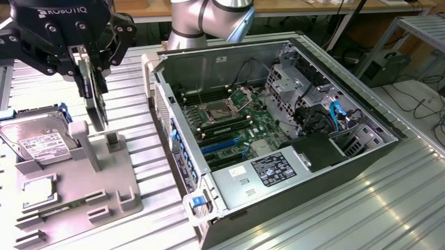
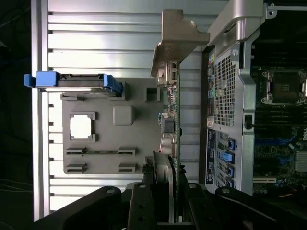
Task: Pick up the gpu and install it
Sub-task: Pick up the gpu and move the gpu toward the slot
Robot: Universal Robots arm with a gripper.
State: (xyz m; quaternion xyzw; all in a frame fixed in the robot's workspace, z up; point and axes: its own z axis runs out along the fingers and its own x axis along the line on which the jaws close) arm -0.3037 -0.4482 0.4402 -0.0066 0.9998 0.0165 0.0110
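The gpu (image 1: 95,104) is a thin black card hanging upright, edge toward the camera, at the exterior view's upper left. My gripper (image 1: 90,70) is shut on its upper edge, and its lower end sits just above the grey holder's (image 1: 83,177) posts. The wrist view looks along the gpu (image 2: 175,124) edge-on, with the silver bracket (image 2: 180,38) at the far end. There my gripper (image 2: 173,187) has a black finger pressed on either side of the card. The open computer case (image 1: 167,88) lies to the exterior view's right of the card, with blue expansion slots (image 1: 222,143) on its motherboard.
On the grey holder (image 2: 139,139) rest a silver hard drive (image 1: 38,138) with blue rails (image 2: 72,81), a processor chip (image 2: 80,127) and a small memory stick (image 2: 98,152). Cables and a drive cage (image 1: 326,112) crowd the case's far side. The ribbed metal table (image 1: 361,208) surrounds everything.
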